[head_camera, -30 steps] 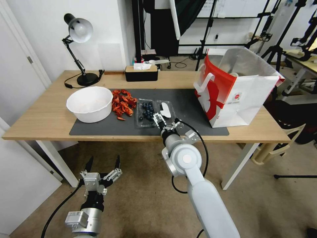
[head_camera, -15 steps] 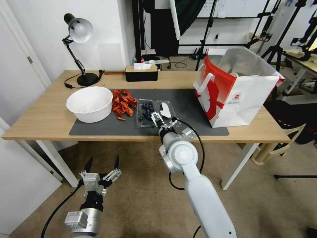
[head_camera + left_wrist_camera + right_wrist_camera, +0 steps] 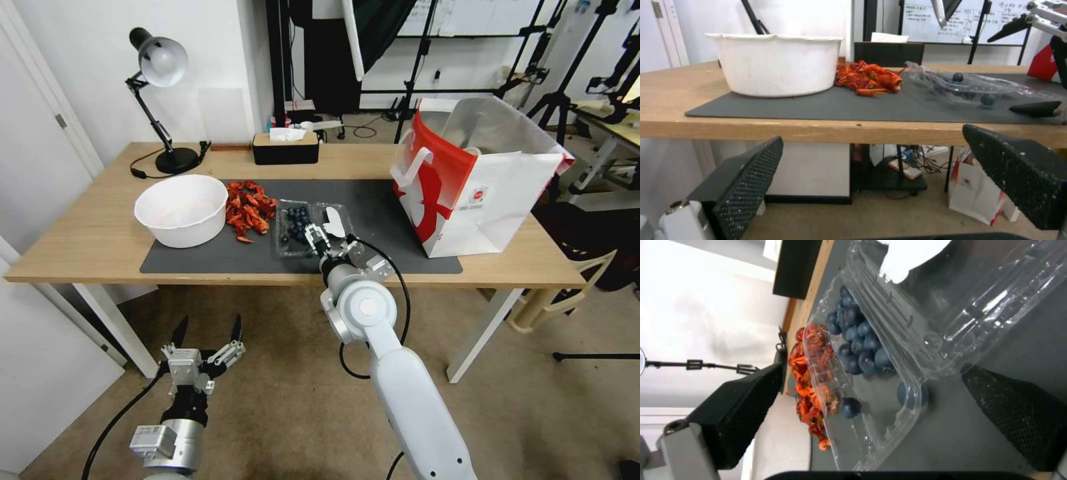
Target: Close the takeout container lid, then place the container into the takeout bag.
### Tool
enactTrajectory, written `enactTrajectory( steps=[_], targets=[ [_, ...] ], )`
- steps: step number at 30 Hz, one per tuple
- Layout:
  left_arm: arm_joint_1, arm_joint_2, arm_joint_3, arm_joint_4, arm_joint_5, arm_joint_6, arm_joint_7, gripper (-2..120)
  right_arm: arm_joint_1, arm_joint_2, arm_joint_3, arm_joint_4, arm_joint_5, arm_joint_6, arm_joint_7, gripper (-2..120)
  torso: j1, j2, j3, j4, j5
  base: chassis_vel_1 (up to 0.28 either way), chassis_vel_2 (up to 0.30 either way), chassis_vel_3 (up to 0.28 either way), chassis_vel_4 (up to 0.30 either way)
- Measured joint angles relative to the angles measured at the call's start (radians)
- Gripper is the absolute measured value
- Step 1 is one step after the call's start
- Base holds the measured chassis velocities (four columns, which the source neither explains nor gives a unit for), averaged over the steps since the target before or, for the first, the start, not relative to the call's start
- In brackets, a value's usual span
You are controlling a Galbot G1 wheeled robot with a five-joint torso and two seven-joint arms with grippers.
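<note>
Right end effector [image 3: 318, 238] reaches over the front edge of the wooden desk [image 3: 80, 240], its fingers spread apart and grasping nothing, poised at the near end of the small clear plastic clamshell takeout container [image 3: 293, 230]. That container lies open on the dark grey mat [image 3: 200, 257], blueberries in its tray half, its clear hinged lid [image 3: 333, 220] with the white label folded flat beside it. In the right wrist view one black finger sits at either side of the container's [image 3: 871, 386] near edge. The large red-and-white paper takeout bag [image 3: 467, 180] stands open at the mat's right end, well apart from the container. Left end effector [image 3: 207, 330] hangs at about desk level, fingers wide, holding nothing.
</note>
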Motion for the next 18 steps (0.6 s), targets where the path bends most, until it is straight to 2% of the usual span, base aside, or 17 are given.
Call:
enactTrajectory(
  steps=[18],
  targets=[
    [0.001, -0.007, 0.005, 0.011, 0.001, -0.011, 0.000, 100, 0.019, 0.005, 0.011, -0.028, -0.061, 0.020, -0.029, 100, 0.001, -0.001, 0.000, -0.0001, 0.0001, 0.000, 0.000, 0.000, 0.000]
  ],
)
